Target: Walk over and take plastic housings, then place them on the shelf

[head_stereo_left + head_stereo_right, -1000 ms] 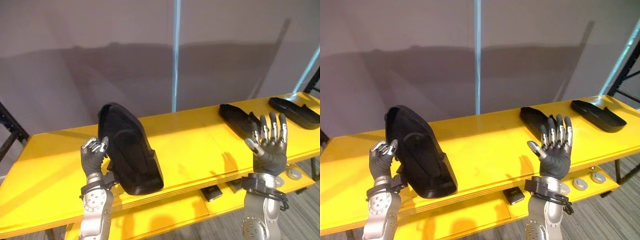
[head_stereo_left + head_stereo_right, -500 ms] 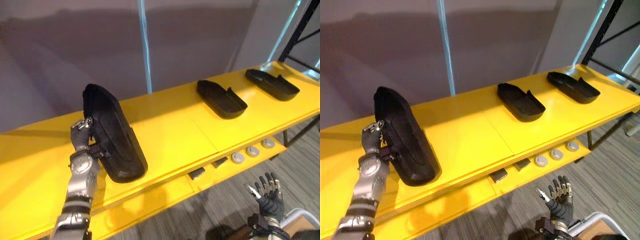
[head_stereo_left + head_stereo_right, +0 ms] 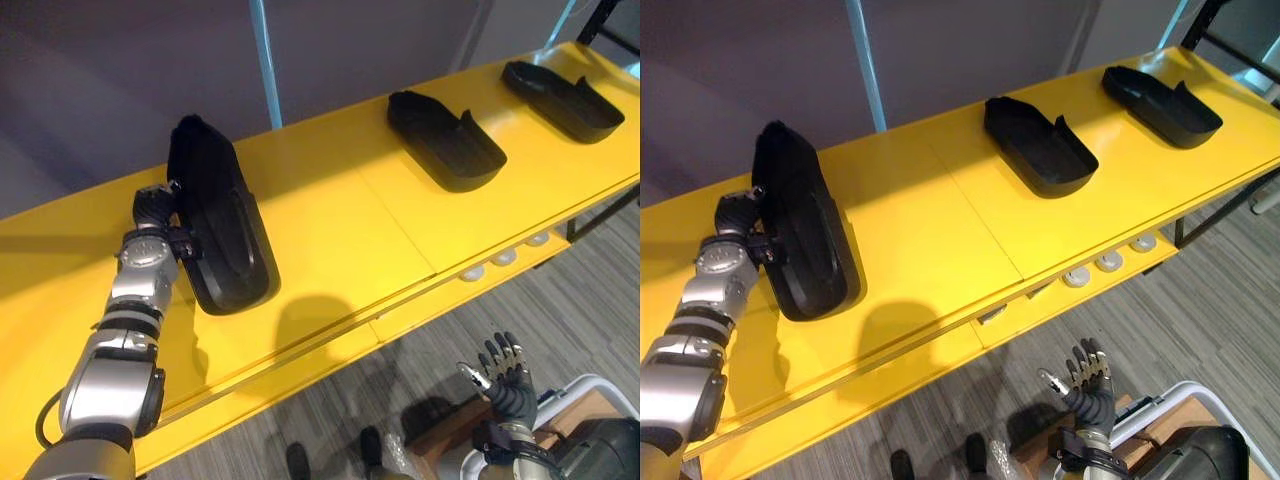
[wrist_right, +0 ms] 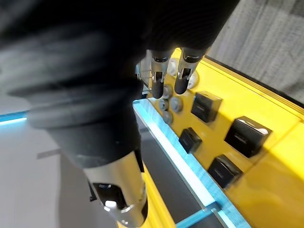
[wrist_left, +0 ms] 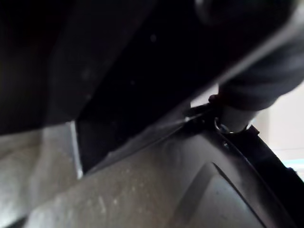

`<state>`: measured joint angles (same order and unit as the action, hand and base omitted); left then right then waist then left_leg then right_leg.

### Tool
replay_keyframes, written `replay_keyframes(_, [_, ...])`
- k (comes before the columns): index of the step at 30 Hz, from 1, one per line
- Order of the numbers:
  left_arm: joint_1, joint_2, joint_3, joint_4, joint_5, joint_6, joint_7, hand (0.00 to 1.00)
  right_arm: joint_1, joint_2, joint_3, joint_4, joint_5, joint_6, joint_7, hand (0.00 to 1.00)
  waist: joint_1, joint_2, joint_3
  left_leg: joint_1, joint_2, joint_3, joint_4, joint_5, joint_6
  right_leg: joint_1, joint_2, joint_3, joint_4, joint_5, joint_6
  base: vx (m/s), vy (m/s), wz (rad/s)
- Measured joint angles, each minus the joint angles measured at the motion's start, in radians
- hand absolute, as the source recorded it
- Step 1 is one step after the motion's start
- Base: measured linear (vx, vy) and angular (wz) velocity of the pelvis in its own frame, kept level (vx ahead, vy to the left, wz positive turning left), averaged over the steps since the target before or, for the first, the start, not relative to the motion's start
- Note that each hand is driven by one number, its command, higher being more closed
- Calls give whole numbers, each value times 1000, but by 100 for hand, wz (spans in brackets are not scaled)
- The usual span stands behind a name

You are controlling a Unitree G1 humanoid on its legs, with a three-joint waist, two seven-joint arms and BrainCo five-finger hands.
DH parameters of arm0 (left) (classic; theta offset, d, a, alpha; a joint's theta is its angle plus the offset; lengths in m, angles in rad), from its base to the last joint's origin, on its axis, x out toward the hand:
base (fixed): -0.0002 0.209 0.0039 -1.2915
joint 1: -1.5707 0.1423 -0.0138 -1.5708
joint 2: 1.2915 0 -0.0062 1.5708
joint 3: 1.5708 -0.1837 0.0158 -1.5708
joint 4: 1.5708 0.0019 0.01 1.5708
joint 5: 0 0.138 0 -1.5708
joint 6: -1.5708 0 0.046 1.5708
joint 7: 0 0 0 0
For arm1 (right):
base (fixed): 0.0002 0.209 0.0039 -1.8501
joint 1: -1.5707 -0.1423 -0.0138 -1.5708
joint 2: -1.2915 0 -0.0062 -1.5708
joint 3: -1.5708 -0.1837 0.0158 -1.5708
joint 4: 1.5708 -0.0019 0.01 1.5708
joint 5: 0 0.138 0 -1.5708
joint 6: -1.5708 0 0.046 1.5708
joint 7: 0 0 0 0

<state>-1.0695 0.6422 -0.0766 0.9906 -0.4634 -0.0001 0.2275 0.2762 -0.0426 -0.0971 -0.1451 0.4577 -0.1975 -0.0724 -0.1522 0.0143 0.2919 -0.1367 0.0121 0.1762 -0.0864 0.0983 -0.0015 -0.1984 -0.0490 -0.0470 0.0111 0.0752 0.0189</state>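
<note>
Left eye view: a big black housing [image 3: 225,235] stands on its edge on the yellow shelf [image 3: 340,225]. The left hand [image 3: 152,207] is against its side; I cannot tell if it grips. A second housing [image 3: 445,140] and a third housing [image 3: 560,95] lie farther right. The right hand [image 3: 508,385] hangs low over the floor [image 3: 600,270], spread wide and holding nothing.

Left wrist view: the big black housing is very close.

Right wrist view: straight fingers [image 4: 183,78] point toward small black boxes [image 4: 247,137].
</note>
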Motion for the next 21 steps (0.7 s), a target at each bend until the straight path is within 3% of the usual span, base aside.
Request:
replay_keyframes(6, [-77,20,0,20,-3,14,1,0,-8,4,29,-29,-18,0,1,0,-1,-3,44,-10,5,15,0,0,0,-15,5,12,0,3,-3,-7,11,-6])
replay_keyframes(15, [-100,19,-19,23,-56,17,-24,0,-9,8,31,-33,-67,4,0,0,0,-3,51,4,6,20,0,0,0,-5,7,19,0,3,-4,-12,32,-2])
replay_keyframes(18, [-99,17,-29,-30,-99,23,-34,0,-9,8,31,-33,-75,16,0,0,3,-3,51,24,6,16,0,0,0,19,6,15,-2,3,-4,-20,29,4])
replay_keyframes(21, [-82,17,-27,-221,-111,-1,-27,0,-8,7,32,-26,-98,26,8,0,19,-3,50,45,6,11,0,0,0,42,6,10,-2,3,-4,-42,29,4])
